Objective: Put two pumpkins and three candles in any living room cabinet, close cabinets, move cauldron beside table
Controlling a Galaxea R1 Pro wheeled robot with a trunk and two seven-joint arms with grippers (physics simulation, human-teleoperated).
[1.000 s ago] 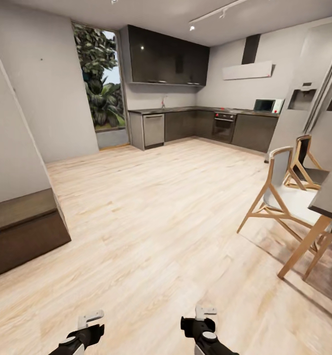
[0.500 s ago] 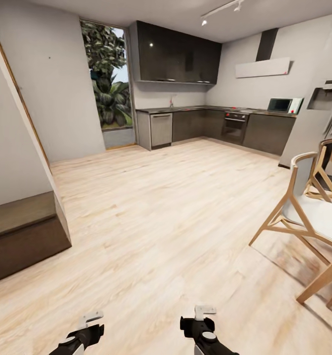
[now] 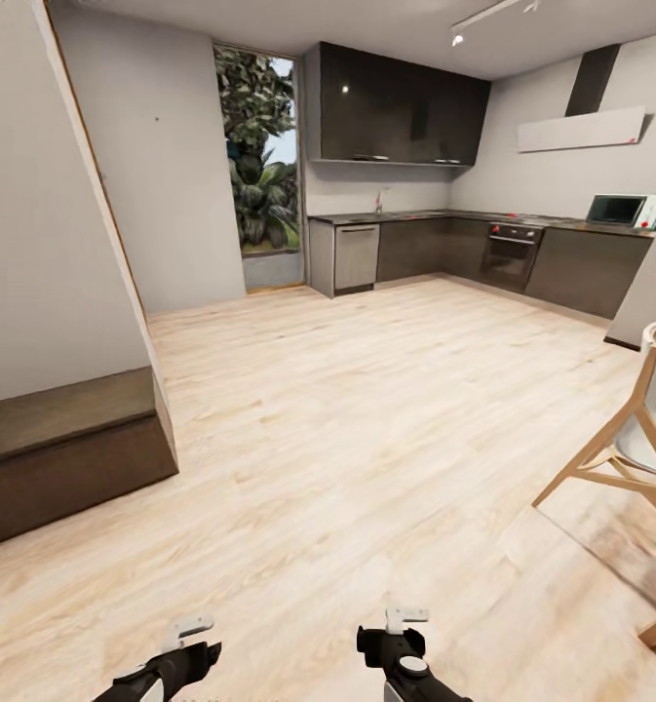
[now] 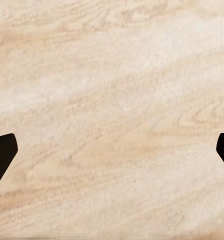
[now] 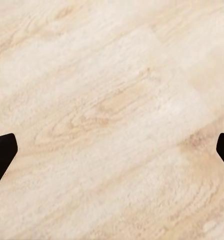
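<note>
I have both arms low at the near edge of the head view, left gripper [image 3: 186, 634] and right gripper [image 3: 405, 624], each hanging over the pale wood floor [image 3: 366, 419]. In the left wrist view the left gripper's two dark fingertips [image 4: 2, 155] sit at opposite edges with bare floor between them: jaws wide apart, holding nothing. The right wrist view gives the same reading for the right gripper's fingertips [image 5: 2, 155]: jaws spread, nothing between them.

The cabinet [image 3: 64, 458] is at the left of the head view, a low dark-brown wood-grain unit against the grey wall [image 3: 35, 244]. I see its near end and top; its long axis runs along the wall and out past the left edge. From this angle I cannot tell whether its fronts are shut.

Far across the floor are the kitchen units [image 3: 464, 249] with glossy dark uppers [image 3: 396, 107], an oven [image 3: 508, 255], a microwave [image 3: 620, 210] and a range hood [image 3: 581, 127]. A tall window [image 3: 259, 156] shows foliage. A wooden chair [image 3: 630, 439] with a white seat stands at the right edge.
</note>
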